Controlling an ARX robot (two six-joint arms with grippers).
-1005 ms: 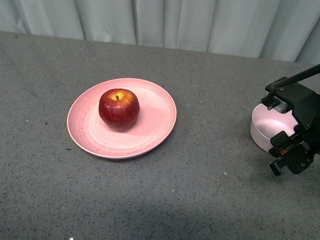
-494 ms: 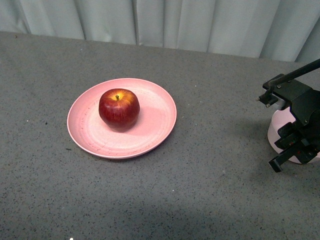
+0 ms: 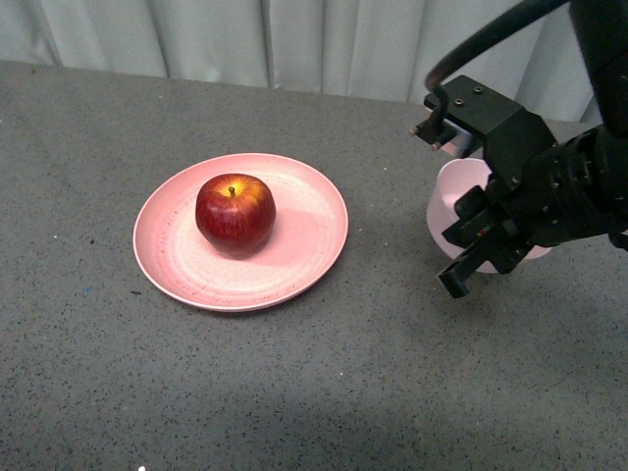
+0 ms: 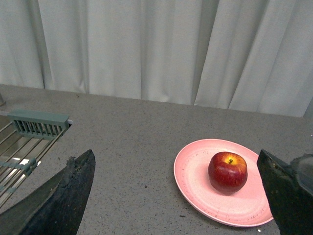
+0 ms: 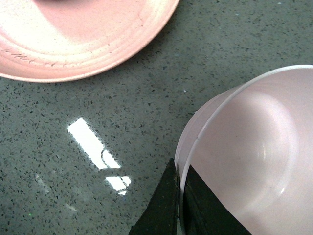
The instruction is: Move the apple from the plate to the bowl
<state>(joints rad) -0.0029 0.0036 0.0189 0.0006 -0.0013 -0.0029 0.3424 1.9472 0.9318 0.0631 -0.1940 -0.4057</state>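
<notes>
We find the round dark-red apple (image 3: 235, 211) on the wide salmon-pink plate (image 3: 306, 245), with the small pale-pink bowl (image 3: 444, 204) apart to the plate's right.

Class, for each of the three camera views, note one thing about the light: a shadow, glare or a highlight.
Front view: the apple throws a soft shadow to its right on the plate. Right wrist view: bright patches of glare on the table, beside the bowl. Left wrist view: even light, a small highlight on the apple, and the left gripper shows only as dark shapes.
</notes>
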